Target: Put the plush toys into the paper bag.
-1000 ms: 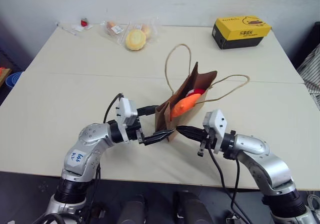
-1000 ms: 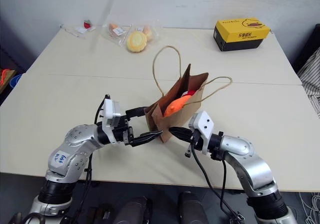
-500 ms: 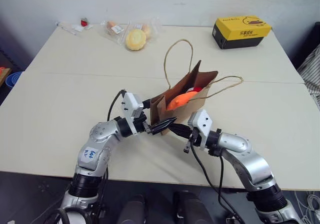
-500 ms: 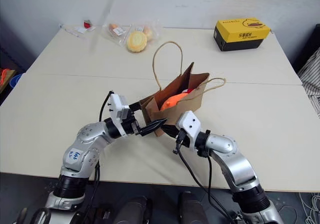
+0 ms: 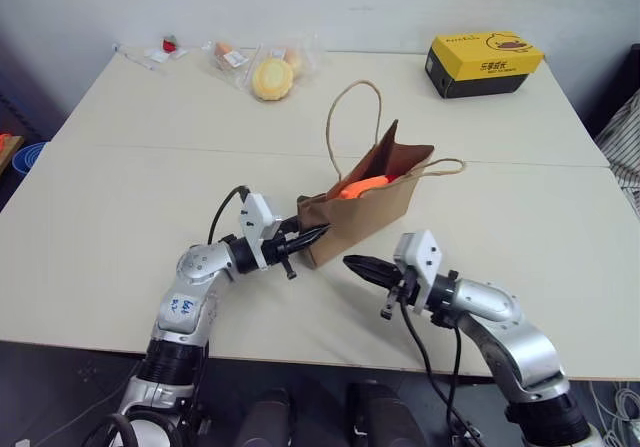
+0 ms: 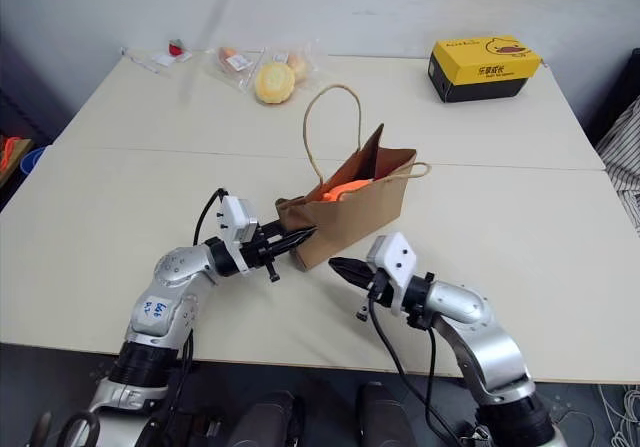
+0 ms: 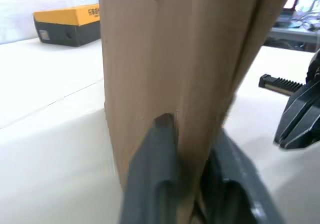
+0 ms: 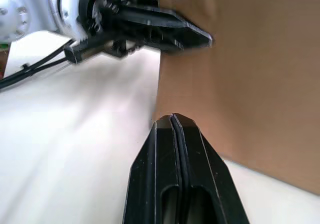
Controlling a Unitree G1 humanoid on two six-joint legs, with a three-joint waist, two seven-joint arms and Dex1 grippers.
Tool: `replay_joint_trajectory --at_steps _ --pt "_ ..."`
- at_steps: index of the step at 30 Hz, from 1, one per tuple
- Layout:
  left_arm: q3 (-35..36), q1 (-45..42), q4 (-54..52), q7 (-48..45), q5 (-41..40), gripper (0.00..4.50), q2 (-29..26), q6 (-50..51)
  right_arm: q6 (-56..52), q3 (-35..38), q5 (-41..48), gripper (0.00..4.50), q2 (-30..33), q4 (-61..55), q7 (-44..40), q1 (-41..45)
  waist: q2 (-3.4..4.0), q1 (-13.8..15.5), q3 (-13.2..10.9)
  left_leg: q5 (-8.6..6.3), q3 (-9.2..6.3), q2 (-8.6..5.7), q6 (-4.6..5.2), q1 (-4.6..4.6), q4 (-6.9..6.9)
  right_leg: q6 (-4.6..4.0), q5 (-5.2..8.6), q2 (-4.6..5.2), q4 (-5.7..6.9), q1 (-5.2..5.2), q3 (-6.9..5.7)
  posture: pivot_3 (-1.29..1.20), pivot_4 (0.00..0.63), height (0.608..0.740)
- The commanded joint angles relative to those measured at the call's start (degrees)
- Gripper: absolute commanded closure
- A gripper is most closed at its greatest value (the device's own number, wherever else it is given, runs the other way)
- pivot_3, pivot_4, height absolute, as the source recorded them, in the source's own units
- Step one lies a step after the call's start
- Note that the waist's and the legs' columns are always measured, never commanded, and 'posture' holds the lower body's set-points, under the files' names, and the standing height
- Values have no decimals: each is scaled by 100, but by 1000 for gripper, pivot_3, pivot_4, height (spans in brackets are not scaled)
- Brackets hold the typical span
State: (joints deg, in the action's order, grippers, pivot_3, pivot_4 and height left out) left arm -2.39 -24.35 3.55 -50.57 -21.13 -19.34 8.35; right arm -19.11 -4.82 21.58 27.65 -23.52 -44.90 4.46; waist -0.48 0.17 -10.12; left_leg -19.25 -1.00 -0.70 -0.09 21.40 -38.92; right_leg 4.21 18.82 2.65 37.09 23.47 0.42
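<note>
Left eye view: left pincer pinches the brown kraft paper bag's left side edge, apparently steadying it on the pale surface. Bright orange plush toy sits inside. Right pincer, closed and empty, moves beside the bag.

Even, soft light falls over the scene from above, bright enough that the pale table reads almost white across the middle of the head views. Shadows are faint and short: a soft dark patch lies just under the paper bag at centre frame, and dimmer ones under the arms at the lower edge. No hard glare shows; the far wall at the top is a flat grey. The corners at left and right fall off into darkness. In the left wrist view the close fingers and the bag's brown face are blurred, and the yellow box at upper left is soft. In the right wrist view the table at left is smeared and washed out.
</note>
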Motion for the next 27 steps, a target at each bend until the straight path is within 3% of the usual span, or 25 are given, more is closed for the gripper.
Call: replay_joint_trajectory --at_steps 1,6,16,20,26,27 --pt "186 -374 407 -843 -348 4463 -235 -248 190 462 207 4500 267 -413 -150 -396 0 -5 0 0 0 -2 0 0 1 0 0 0 1 0 0 0 150 740" --pt "188 -869 1095 -2132 -504 4463 -638 -435 420 1336 554 4500 618 -833 -364 -1219 0 -21 0 0 4 -2 0 -1 5 0 0 -4 0 2 2 0 150 740" --pt "-225 -1454 1758 -3741 -410 4463 -608 -613 1537 3820 1076 4500 1114 -677 -1668 -3301 -2 93 0 -10 8 -5 19 -8 -3 2 -1 -6 0 -13 5 0 150 740" --pt "-203 -1676 2413 -3502 -134 4463 -486 -1104 2047 4006 934 4500 988 -167 -1806 -3358 -4 71 -1 -26 14 -4 50 -24 -7 2 -1 -10 11 -20 10 0 150 740" --pt "-221 -1539 2441 -3529 -26 4463 -456 -1363 2555 3807 730 4500 872 159 -1772 -3155 -3 77 0 -25 14 -4 50 -23 -8 2 -1 -8 18 -17 12 0 150 740" --pt "-172 -1522 2423 -3432 -23 4283 -494 -1297 2524 3730 737 4500 896 186 -1772 -3107 -3 81 0 -25 14 -4 49 -24 -8 2 -1 -7 18 -17 11 0 150 740"
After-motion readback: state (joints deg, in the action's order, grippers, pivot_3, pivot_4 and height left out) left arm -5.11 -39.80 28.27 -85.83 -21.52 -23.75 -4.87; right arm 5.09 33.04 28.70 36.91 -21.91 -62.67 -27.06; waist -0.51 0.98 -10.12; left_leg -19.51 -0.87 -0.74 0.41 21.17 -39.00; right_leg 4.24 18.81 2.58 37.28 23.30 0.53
